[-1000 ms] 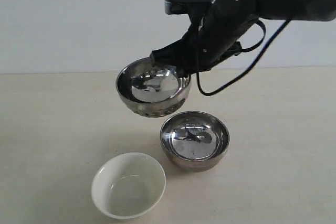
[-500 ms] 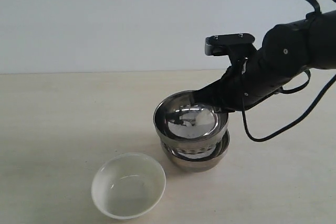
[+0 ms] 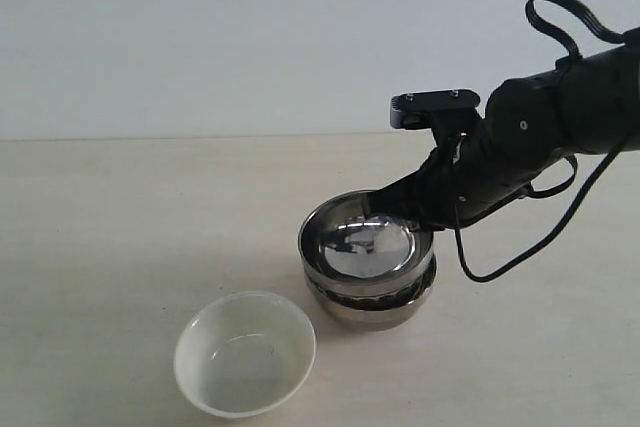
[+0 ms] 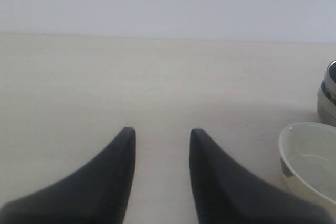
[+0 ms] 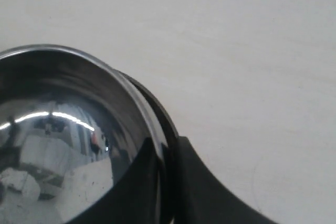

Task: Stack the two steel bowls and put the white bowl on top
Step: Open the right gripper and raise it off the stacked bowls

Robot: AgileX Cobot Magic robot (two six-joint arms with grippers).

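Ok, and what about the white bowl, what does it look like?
The white bowl is round, glossy and off-white, with smooth walls, like ceramic. It is empty and stands upright on the pale table, close to the stacked steel bowls. Nothing holds it.

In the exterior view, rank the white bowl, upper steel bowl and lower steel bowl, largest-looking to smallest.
1. Glossy white round bowl and upper shiny steel bowl: look alike; white is nearer the camera.
2. Lower shiny steel bowl: mostly covered, unsure.
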